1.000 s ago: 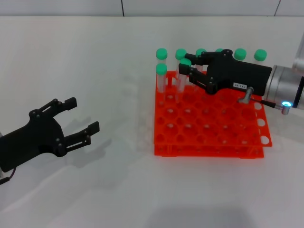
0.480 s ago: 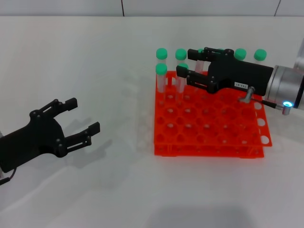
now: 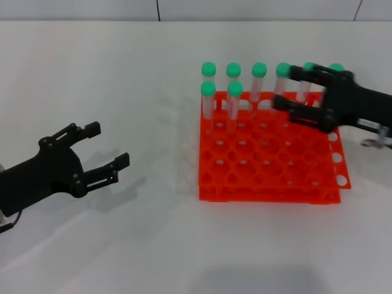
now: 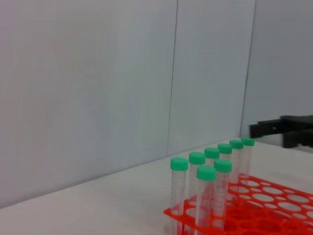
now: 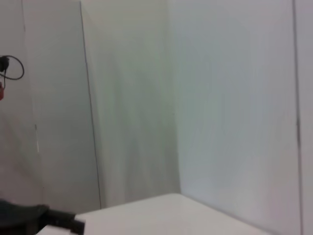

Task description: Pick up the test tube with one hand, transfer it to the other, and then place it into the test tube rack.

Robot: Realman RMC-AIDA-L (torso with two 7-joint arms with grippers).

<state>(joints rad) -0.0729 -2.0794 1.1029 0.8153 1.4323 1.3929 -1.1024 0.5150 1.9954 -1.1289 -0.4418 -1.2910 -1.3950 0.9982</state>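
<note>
The orange test tube rack (image 3: 269, 184) stands right of centre and holds several green-capped tubes along its back rows. The test tube (image 3: 233, 105) stands upright in the second row, beside one other tube. My right gripper (image 3: 284, 87), black with a white label, is open and empty over the rack's back right part, clear of that tube. My left gripper (image 3: 105, 147) is open and empty, low over the table at the far left. The left wrist view shows the rack (image 4: 274, 205), the tubes (image 4: 205, 196) and the right gripper (image 4: 274, 129) behind them.
The white table runs around the rack, with a grey panelled wall behind it. A back row of green-capped tubes (image 3: 259, 79) stands close beside the right gripper's fingers. The right wrist view shows only the wall, part of the table and a dark shape (image 5: 29, 218) low down.
The right gripper opened, let go of the tube in the rack's second row and pulled back to the right. The left gripper has barely moved.
</note>
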